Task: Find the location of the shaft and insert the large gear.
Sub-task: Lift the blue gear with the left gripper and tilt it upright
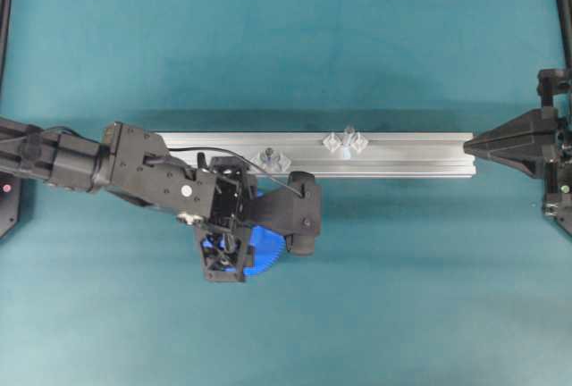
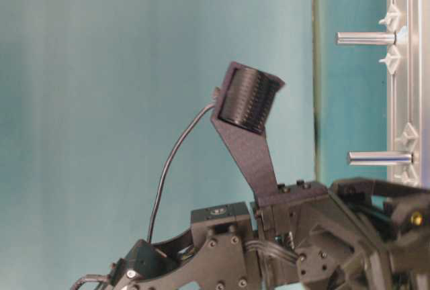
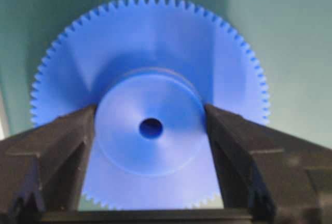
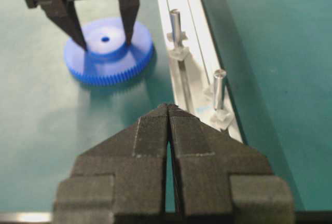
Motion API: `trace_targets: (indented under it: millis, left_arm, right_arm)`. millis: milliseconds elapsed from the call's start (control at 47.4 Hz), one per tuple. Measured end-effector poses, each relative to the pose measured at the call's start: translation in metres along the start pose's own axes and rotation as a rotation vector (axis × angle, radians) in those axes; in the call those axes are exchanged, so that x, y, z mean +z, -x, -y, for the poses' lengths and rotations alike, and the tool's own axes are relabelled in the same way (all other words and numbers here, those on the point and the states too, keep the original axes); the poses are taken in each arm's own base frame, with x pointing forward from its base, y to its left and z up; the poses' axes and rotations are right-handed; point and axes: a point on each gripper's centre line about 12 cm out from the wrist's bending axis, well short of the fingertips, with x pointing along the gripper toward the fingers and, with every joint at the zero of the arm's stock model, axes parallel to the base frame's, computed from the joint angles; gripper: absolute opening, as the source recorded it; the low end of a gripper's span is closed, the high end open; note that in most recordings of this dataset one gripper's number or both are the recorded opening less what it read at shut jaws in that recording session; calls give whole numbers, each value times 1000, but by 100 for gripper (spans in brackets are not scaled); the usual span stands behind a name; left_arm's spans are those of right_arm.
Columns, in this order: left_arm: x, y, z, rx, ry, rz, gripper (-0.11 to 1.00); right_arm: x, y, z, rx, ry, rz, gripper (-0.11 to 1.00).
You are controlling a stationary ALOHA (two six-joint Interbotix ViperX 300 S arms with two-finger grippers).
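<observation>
The large gear [image 3: 150,53], a bright blue toothed disc, lies flat on the teal table. It also shows in the overhead view [image 1: 266,254] and the right wrist view [image 4: 109,60]. My left gripper [image 3: 150,116] is shut on its raised hub, one finger touching each side, as the right wrist view [image 4: 104,36] also shows. The shaft [image 1: 346,136], a pale pin between two spaced clear mounts, stands on the aluminium rail [image 1: 411,155] to the gear's far right; it is the nearer pin in the right wrist view [image 4: 219,86]. My right gripper [image 4: 169,107] is shut and empty at the rail's right end [image 1: 471,145].
A second pin with a dark top [image 1: 268,155] and close-set mounts stands on the rail just behind my left gripper; it is the farther pin in the right wrist view [image 4: 175,23]. The left wrist camera mount [image 2: 248,102] rises above the arm.
</observation>
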Motion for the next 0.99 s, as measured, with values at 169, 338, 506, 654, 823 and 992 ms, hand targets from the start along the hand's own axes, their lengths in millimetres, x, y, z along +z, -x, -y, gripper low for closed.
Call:
trace_targets:
  millis: [169,338,506,654,823,992]
  left_arm:
    - [4,16,-1,1,-1,3,70]
    - [12,33,-3,1,4,20,70]
    - [16,48,-7,4,14,25,70]
    - [20,64,-11,6,8,37,70]
    - [27,81,-16,10,-3,43,70]
    - [35,96,-20,13,-13,52,70]
  right_arm:
    - [1,2,0,3,0,10,-1]
    - [3,3,0,3,0,23,-1]
    - [3,4,-1,5,0,23,-1]
    - [3,4,0,3,2,23,-1]
    - [3,4,0,3,0,23,-1]
    - [3,4,-1,5,-1,24,-1]
